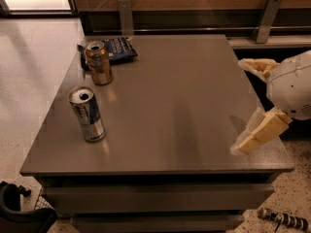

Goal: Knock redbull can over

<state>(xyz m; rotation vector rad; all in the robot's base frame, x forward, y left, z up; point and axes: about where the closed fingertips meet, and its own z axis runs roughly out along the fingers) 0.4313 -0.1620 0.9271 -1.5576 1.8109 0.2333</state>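
The redbull can, tall, slim, blue and silver with a silver top, stands upright near the table's front left. My gripper is at the right edge of the grey table, far to the right of the can. Its two cream fingers are spread apart with nothing between them. Its white wrist sits behind them at the frame's right edge.
A shorter gold-brown can stands upright at the back left. A dark blue snack bag lies behind it. A wooden wall with metal brackets runs along the back. A dark object sits on the floor at the front left.
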